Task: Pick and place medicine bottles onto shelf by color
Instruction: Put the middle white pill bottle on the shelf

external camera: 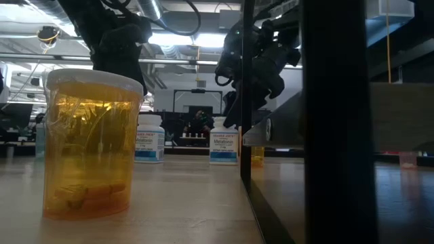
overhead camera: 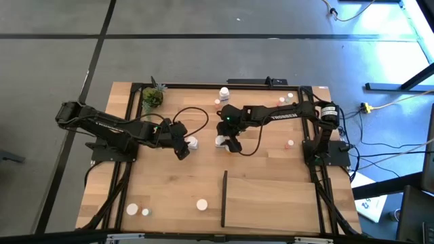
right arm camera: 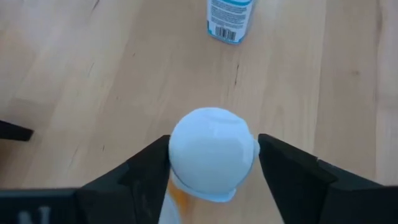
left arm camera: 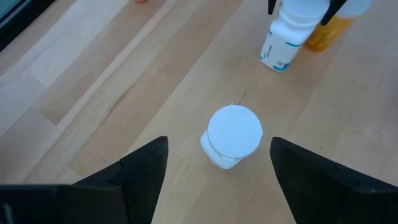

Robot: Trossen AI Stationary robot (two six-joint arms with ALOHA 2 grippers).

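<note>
Your right gripper point(right arm camera: 211, 168) straddled a white-capped bottle point(right arm camera: 211, 155) — grip uncertain; left gripper point(left arm camera: 214, 165) hung open over another bottle point(left arm camera: 233, 134). Shelf point(overhead camera: 271, 203) lay bare — nothing was sorted.

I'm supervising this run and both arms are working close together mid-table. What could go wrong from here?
The right hand brackets a white-capped white bottle at the cap; if it is only lightly pinched it could slip or tip. The left hand is open around a white bottle close by, so the arms might collide. Another white bottle nearby could get knocked over.
</note>
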